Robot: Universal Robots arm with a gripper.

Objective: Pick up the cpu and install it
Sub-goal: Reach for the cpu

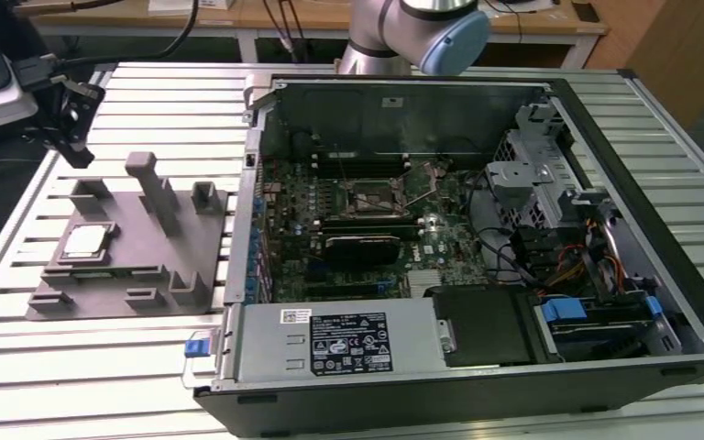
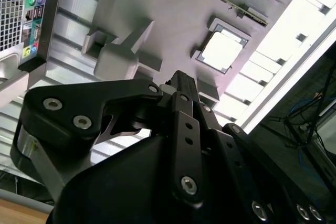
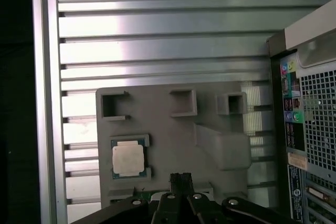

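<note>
The cpu, a small square chip with a shiny pale top, lies flat in a recess of the grey holder plate at the exterior view's left. Both wrist views show the cpu on the holder. My black gripper hangs in the air above the holder's far end, apart from the chip. Its fingers are together and hold nothing. The metal-framed socket sits on the motherboard inside the open computer case.
The open computer case lies on the slatted aluminium table, right of the holder; its rear port panel faces the holder. Grey posts stand up from the holder. The arm's base is behind the case.
</note>
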